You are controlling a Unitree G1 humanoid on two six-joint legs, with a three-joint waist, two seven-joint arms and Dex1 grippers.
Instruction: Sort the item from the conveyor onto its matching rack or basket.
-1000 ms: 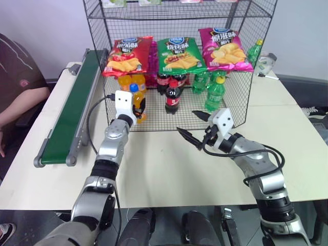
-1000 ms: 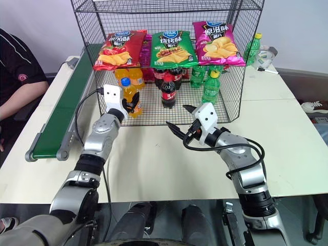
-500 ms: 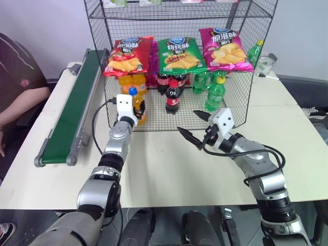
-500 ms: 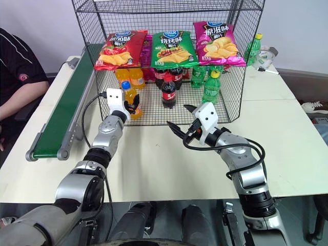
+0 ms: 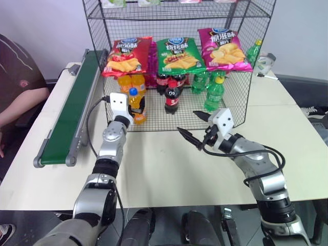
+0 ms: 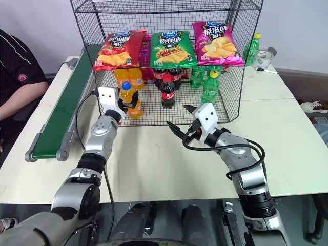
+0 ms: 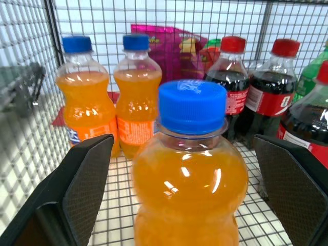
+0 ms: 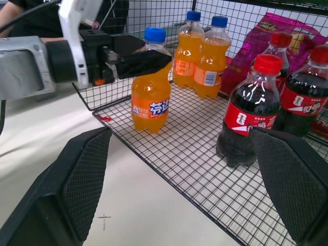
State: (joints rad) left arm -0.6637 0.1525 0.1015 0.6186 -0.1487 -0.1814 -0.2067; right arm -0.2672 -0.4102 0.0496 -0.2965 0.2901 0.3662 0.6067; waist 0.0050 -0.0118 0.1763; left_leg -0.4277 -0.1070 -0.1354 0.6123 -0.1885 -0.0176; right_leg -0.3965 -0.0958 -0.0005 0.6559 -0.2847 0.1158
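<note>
Parting left claw (image 7: 182, 169) (bottle (image 7: 187, 174) freed)

Bright, even indoor light, apparently from overhead. Soft short shadows on white table (image 5: 169, 164). Small white glints on orange soda bottle (image 7: 190, 184) and cola bottle (image 8: 248, 115). Left wrist view: near bottle slightly soft, gripper fingers (image 7: 87, 184) at frame edges blurred. Head views sharp, mild wide-angle bending at edges.
</note>
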